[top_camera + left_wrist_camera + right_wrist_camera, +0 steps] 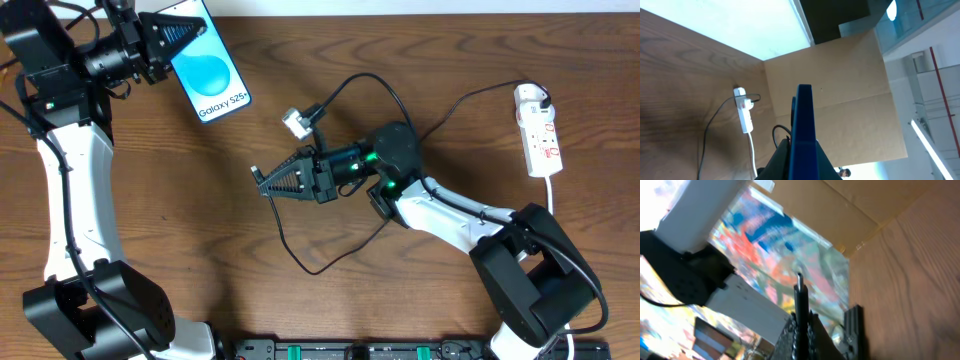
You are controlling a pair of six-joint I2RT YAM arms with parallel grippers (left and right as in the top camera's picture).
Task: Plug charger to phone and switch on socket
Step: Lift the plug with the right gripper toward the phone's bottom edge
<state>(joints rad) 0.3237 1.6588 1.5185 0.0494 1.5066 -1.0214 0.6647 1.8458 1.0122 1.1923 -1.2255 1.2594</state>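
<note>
The phone, blue screen up, is lifted at the far left of the table, and my left gripper is shut on its top end. In the left wrist view it shows edge-on as a blue slab between the fingers. At mid-table my right gripper is shut on the charger, whose connector tip sticks out past the fingers towards the left. The thin cable loops down and back under the right arm. The socket lies at the far right with a white plug in it.
A small white camera block with a thicker black cable juts from the right wrist. The socket and its white cord show far off in the left wrist view. A cardboard wall borders the table. A black rail runs along the front edge.
</note>
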